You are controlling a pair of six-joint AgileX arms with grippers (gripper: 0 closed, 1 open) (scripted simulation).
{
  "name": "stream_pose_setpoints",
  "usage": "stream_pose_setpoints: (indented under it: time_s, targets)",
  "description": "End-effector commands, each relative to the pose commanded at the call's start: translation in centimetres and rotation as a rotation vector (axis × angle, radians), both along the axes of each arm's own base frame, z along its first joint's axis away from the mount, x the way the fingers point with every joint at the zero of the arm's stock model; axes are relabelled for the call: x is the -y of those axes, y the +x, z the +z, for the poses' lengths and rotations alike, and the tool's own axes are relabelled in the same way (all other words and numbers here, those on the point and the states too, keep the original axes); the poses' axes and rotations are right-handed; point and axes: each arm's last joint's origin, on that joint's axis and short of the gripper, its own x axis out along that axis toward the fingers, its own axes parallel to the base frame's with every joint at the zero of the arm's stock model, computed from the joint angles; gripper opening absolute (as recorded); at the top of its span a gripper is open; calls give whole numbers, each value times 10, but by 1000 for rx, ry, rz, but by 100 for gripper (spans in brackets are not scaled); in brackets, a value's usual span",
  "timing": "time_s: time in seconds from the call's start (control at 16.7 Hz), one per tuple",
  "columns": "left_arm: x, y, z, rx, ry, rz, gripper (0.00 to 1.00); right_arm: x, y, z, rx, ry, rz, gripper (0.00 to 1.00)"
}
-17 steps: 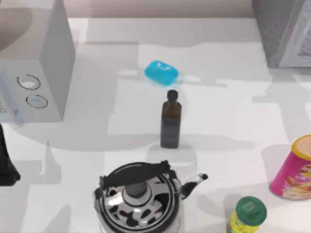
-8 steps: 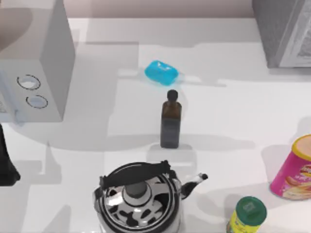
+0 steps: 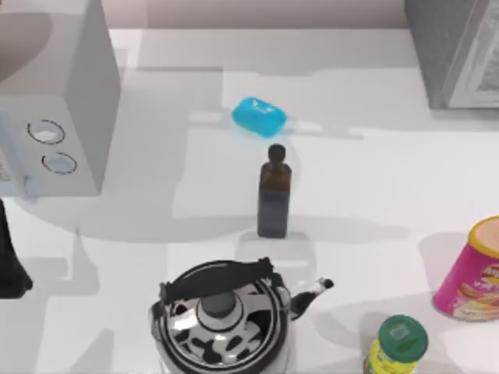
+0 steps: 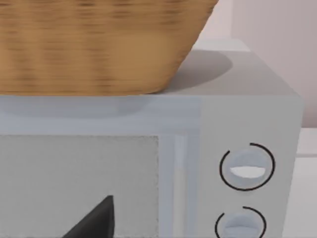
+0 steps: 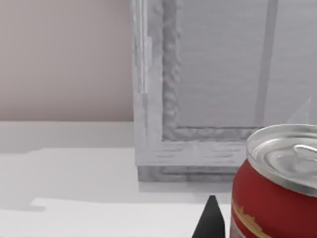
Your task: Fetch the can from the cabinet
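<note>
Red can (image 5: 277, 183) close before the right wrist camera, grey cabinet (image 5: 218, 84) behind it, possibly held though the grip cannot be told, left arm (image 3: 9, 257) at the table's left edge beside the microwave (image 3: 54, 101).

Top view looks down on the table (image 3: 374, 179); wrist views face microwave (image 4: 208, 163) and cabinet (image 5: 208, 74) closely.

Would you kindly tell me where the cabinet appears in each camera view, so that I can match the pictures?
Top view: the cabinet stands at the table's far right corner.
Right wrist view: the cabinet rises close by, just beyond the red can.
Left wrist view: this one faces the microwave, with a basket on top.
Shared landmark: the white table in front of the cabinet; the microwave stands at the top view's left.
</note>
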Motion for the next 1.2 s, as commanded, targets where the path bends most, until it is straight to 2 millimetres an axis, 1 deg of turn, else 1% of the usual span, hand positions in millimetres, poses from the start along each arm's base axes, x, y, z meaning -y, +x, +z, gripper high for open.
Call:
stream_pose_setpoints:
  time_s: [0.36, 0.66, 0.78, 0.96, 1.08, 1.2]
  targets:
    - [0, 0, 0, 0, 0, 0, 100, 0, 1, -3, -8, 2, 3, 0]
    - [0, 0, 0, 0, 0, 0, 100, 6, 9, 5, -27, -8, 37, 0]
    - [0, 0, 0, 0, 0, 0, 100, 12, 17, 11, -43, -13, 75, 0]
    - [0, 0, 0, 0, 0, 0, 100, 26, 36, 20, -62, -16, 159, 0]
    - [0, 0, 0, 0, 0, 0, 100, 41, 52, 25, -64, -18, 228, 0]
    - [0, 0, 0, 0, 0, 0, 100, 61, 69, 25, -59, -23, 302, 0]
